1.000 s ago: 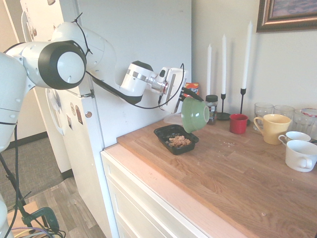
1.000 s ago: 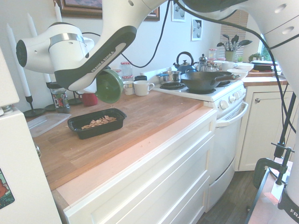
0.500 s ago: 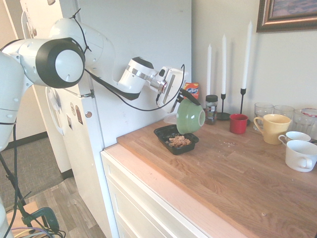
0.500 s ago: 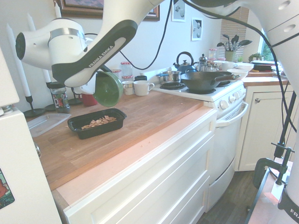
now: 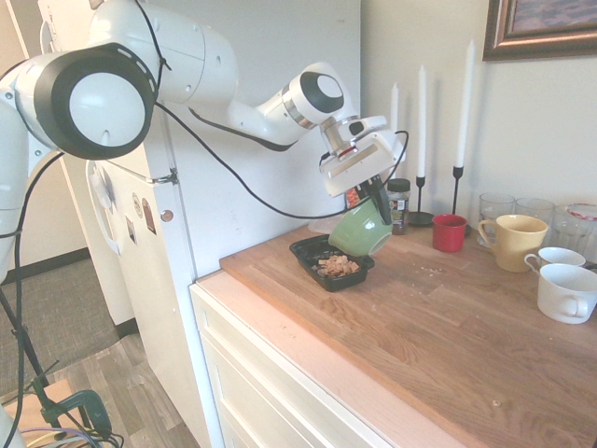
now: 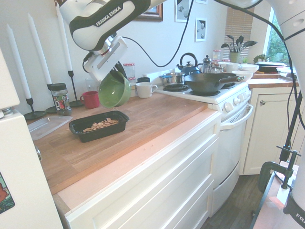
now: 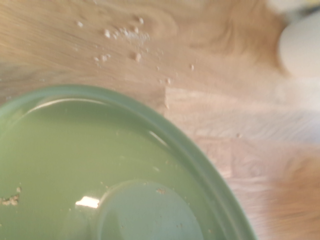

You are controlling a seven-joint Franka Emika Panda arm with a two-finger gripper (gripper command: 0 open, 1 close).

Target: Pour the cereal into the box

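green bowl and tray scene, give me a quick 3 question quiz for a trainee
1. True or false: the cereal already lies in the black tray.
2. What does the gripper hold? A) the red cup B) the green bowl C) a candle
3. Fill in: the wrist view shows the inside of the bowl holding only a few ____.

Key
1. True. The pieces are heaped in the tray on the wooden counter.
2. B. The fingers are shut on the rim of the green bowl, which hangs tilted above the counter beside the tray; the red cup stands apart by the wall.
3. Crumbs. The bowl is otherwise empty.
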